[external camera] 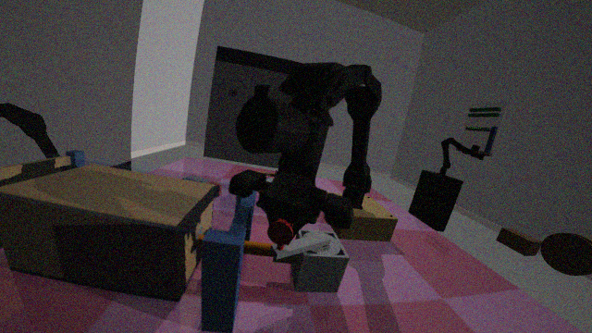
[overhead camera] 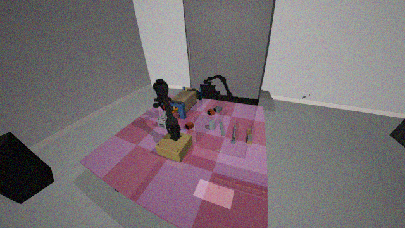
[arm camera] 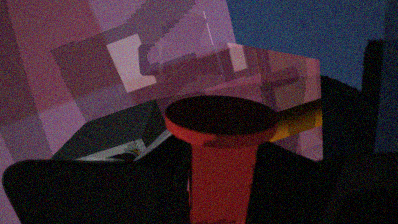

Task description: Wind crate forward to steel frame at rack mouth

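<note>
My gripper (overhead camera: 164,108) (external camera: 281,228) (arm camera: 208,132) is shut on the red knob (arm camera: 220,182) of the winch handle. The handle's grey arm (external camera: 301,246) runs from the knob over the top of the grey winch (overhead camera: 162,123) (external camera: 318,274) (arm camera: 117,125). The key in the hole is hidden. An orange strap (external camera: 260,248) (arm camera: 300,120) runs from the winch side through the blue frame (overhead camera: 182,111) (external camera: 221,277) toward the tan crate (overhead camera: 188,99) (external camera: 111,194). The crate looks flat, its front close behind the frame; I cannot tell whether they touch.
The arm's wooden base block (overhead camera: 174,146) (external camera: 370,226) stands beyond the winch. Red blocks (overhead camera: 189,125) (overhead camera: 211,111), a pale grey cylinder (overhead camera: 212,125) and several long tools (overhead camera: 222,128) (overhead camera: 233,134) (overhead camera: 249,136) are on the checkered bench. A blue frame post rises close beside the gripper.
</note>
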You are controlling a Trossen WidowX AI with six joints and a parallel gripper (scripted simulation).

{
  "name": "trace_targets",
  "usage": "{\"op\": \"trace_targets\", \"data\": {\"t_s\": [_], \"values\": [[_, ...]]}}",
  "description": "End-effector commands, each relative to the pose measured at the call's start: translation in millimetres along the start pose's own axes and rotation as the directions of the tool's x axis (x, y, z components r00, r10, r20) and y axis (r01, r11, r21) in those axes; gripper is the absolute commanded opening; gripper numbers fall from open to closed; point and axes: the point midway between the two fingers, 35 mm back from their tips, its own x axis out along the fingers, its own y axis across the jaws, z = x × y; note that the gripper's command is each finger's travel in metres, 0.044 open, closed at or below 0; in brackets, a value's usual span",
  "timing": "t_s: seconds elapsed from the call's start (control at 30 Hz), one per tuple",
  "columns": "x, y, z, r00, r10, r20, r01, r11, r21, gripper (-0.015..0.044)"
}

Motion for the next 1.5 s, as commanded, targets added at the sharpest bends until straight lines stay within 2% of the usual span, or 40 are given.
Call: {"op": "trace_targets", "data": {"t_s": [0.0,1.47], "values": [[0.3,27.2,14.2,0.999,0.043,0.023,-0.042,0.998,-0.044,0.0000],[-0.1,34.4,17.3,0.999,0.044,0.023,-0.042,0.998,-0.044,0.0000]]}}
